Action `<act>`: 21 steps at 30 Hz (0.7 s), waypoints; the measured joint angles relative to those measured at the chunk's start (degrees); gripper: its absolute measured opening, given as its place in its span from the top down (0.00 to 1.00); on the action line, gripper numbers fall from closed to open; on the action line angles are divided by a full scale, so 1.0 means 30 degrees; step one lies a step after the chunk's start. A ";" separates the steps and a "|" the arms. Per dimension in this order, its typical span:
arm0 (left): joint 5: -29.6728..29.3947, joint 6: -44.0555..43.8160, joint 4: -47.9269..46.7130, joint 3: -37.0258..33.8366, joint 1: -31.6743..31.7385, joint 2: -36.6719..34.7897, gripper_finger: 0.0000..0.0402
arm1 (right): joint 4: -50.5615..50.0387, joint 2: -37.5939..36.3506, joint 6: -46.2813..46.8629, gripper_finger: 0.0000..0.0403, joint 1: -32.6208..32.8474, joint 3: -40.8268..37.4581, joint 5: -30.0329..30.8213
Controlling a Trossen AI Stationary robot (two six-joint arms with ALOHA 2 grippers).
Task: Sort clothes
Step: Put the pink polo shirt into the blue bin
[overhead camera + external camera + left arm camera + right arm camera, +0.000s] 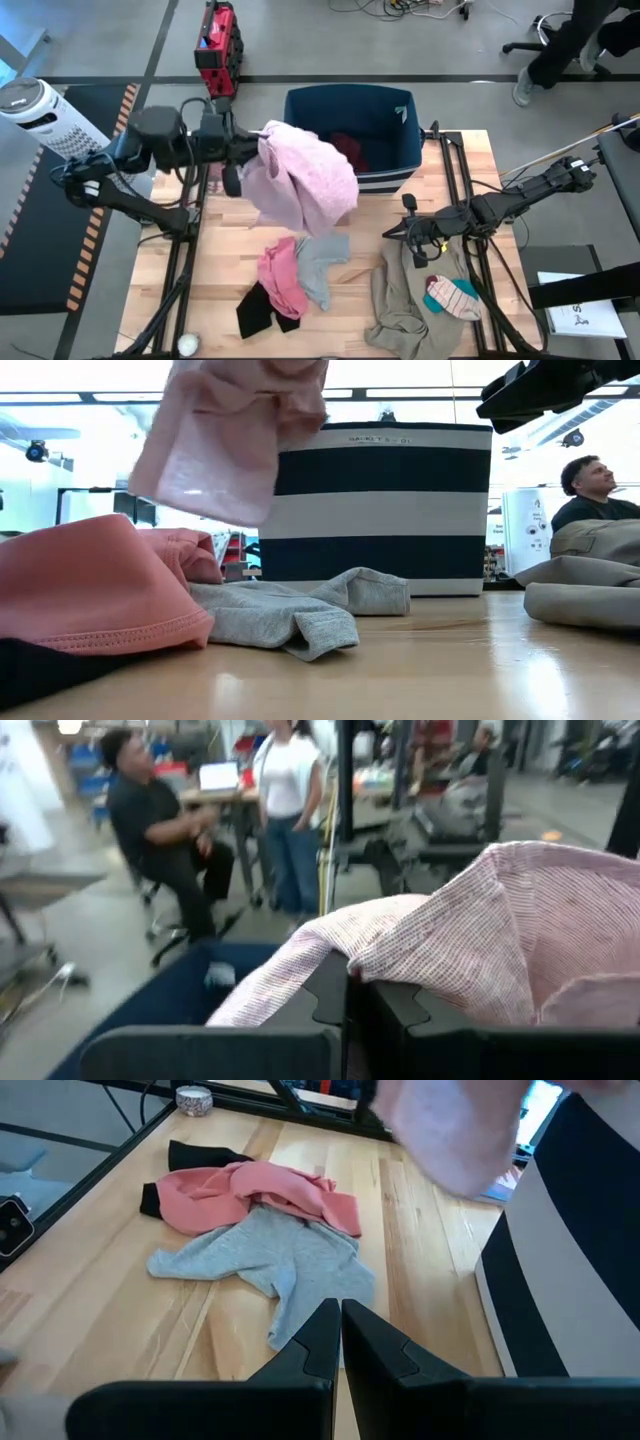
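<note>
My left gripper (250,148) is shut on the pale pink shirt (300,175), held high at the bin's near left corner. The shirt also shows in the low view (235,440) and the left wrist view (520,920). The navy striped bin (398,168) stands at the table's far edge with a maroon piece (346,150) inside. My right gripper (340,1330) is shut and empty above the khaki piece (405,300). A striped sock (452,298) lies on the khaki piece. Pink (283,275), light blue-grey (320,262) and black (262,312) pieces lie mid-table. My left gripper pinches a bunched fold of the shirt (390,955) between its two fingers, coming level from the table's left. How many layers it has, I cannot tell. The shirt drapes over the fingers and hangs slack below them (225,480), clear of the table.
A small tape roll (188,344) sits at the table's near left corner. A red case (218,48) and a white fan (40,115) stand on the floor beyond the table. People sit and stand in the room (160,830). Bare wood (230,240) lies left of the clothes.
</note>
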 joint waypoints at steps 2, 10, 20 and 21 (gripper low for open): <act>0.1153 0.0333 0.1213 0.0000 0.0918 0.0125 1.00 | 0.0120 -0.0001 -0.0014 1.00 -0.0001 0.0000 0.0000; 0.6997 0.0107 0.5921 0.0000 0.4790 0.1109 1.00 | 0.0128 0.0000 -0.0044 1.00 -0.0001 0.0000 0.0000; 1.1569 -0.1017 0.8948 0.3004 0.7814 0.4765 1.00 | 0.0178 -0.0004 -0.0063 1.00 0.0003 0.0000 0.0000; 1.1858 -0.1019 0.8931 0.3653 0.7904 0.5341 1.00 | 0.0179 -0.0004 -0.0146 1.00 0.0001 0.0000 0.0000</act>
